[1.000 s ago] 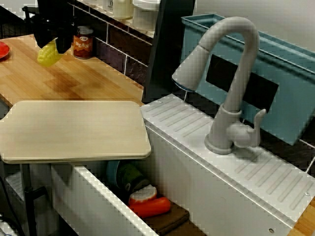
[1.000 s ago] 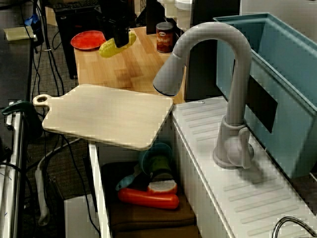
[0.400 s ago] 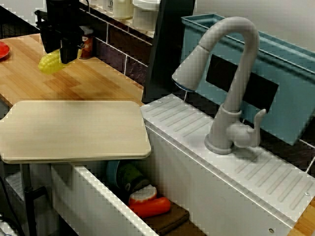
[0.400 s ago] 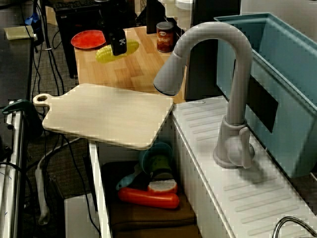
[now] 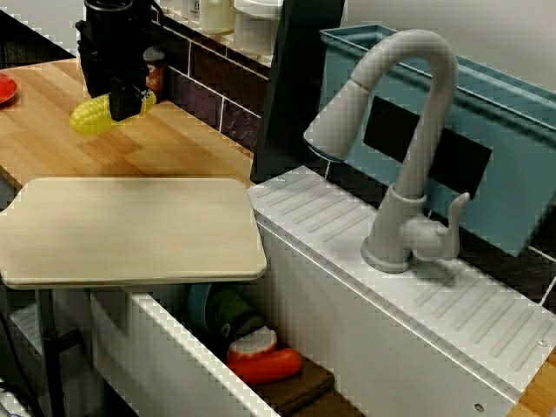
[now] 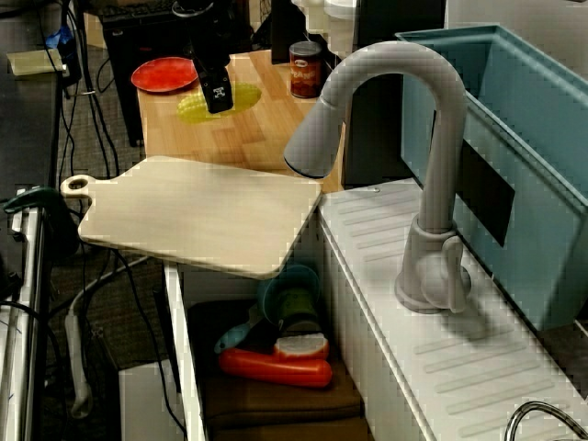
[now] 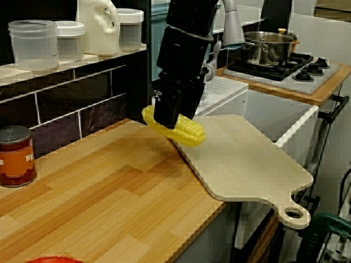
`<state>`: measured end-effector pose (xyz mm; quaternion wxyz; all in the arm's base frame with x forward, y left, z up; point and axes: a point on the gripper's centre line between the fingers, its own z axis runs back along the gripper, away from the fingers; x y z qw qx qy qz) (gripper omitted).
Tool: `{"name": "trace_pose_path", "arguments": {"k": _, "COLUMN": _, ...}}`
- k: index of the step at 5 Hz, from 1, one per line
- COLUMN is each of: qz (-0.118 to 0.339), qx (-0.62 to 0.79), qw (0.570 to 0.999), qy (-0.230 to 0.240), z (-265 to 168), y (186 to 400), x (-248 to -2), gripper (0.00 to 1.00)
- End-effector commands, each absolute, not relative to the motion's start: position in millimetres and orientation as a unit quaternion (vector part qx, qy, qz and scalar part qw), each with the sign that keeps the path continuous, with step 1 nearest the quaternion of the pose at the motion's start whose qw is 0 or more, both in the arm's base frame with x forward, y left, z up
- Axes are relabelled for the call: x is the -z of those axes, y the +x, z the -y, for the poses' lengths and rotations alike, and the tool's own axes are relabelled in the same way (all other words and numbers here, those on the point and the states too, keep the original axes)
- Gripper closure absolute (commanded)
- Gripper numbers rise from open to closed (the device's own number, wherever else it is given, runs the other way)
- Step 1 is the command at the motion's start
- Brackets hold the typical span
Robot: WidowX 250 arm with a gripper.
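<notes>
- The black end effector (image 5: pixel 124 104) hangs over the wooden worktop (image 5: pixel 165 143) with its fingers clamped on a yellow corn cob (image 5: pixel 89 115). It grips the cob about mid-length, and both ends poke out either side.
- In the view along the worktop the cob lies roughly level and well above the wood. It does not touch the surface.
- Just behind the arm, against the dark tiled wall, stands a red-labelled tin can (image 6: pixel 304 69). The end effector half hides it in the view across the sink.
- A red plate (image 6: pixel 163 73) lies at the worktop's end beyond the cob, near it but apart.
- The pale cutting board (image 5: pixel 130 226) juts out over the sink (image 5: pixel 174 347), between the cob and the grey faucet (image 5: pixel 408 130). A strip of bare wood separates the board from the cob.
- Under the board, down in the sink, a red-orange item (image 5: pixel 265 365) and some cups (image 6: pixel 289 299) rest on a brown cloth (image 6: pixel 276 400).
- A teal bin (image 5: pixel 512 165) leans behind the faucet, well apart from the action.
</notes>
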<state>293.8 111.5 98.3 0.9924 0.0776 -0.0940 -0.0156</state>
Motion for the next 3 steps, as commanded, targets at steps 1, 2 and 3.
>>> {"name": "trace_pose_path", "arguments": {"k": 1, "qz": 0.111, "qx": 0.102, "qw": 0.981, "qy": 0.12, "z": -116, "y": 299, "x": -105, "gripper": 1.0}}
{"name": "trace_pose_path", "arguments": {"k": 2, "qz": 0.107, "qx": 0.135, "qw": 0.976, "qy": 0.134, "z": -107, "y": 297, "x": -103, "gripper": 1.0}}
{"name": "trace_pose_path", "arguments": {"k": 3, "qz": 0.109, "qx": 0.165, "qw": 0.971, "qy": 0.138, "z": -98, "y": 291, "x": -103, "gripper": 1.0}}
